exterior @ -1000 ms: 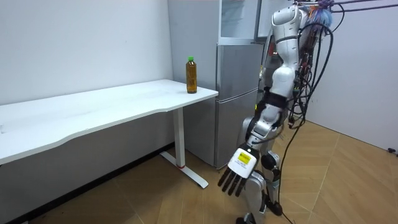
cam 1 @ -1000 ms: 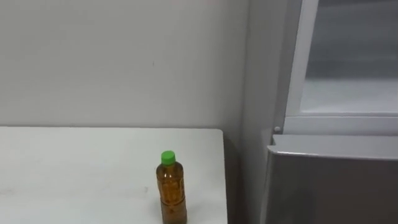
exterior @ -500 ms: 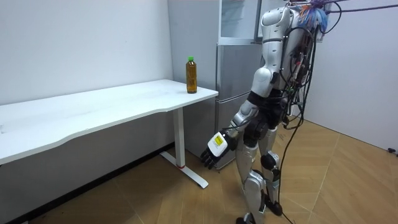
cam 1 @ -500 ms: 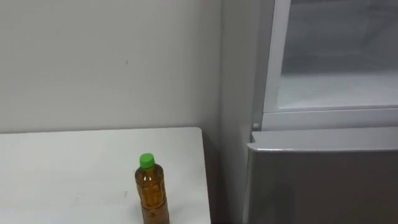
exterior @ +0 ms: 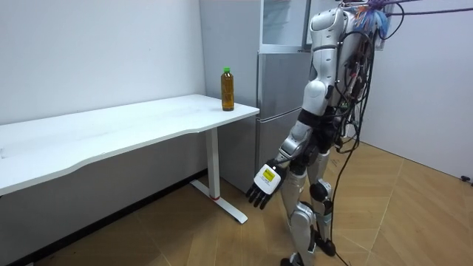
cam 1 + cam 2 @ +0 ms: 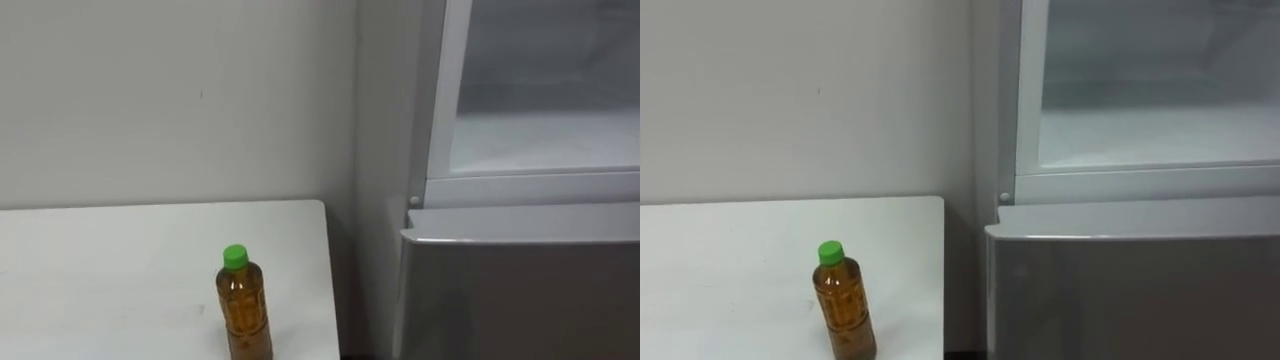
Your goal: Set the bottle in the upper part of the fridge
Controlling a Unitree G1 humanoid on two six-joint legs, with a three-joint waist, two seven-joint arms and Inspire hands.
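A bottle (image 6: 243, 310) of amber drink with a green cap stands upright near the right end of the white table (image 6: 100, 270), close to its front edge. To its right is the grey fridge; its upper compartment (image 6: 545, 140) stands open, white inside, above the shut lower door (image 6: 520, 290). In the room view I stand in front of the fridge (image 5: 277, 111), a step from the table corner and the bottle (image 5: 228, 89). My left hand (image 5: 264, 185) hangs low by my thigh with straight fingers, holding nothing.
A plain wall runs behind the table and the fridge. The long table (image 5: 111, 129) stretches to the room view's left on white legs. Wooden floor lies open around me.
The eye view has shifted right since a second ago, so the bottle and the fridge sit further left. In the room view I have turned toward the fridge and my left arm has swung forward.
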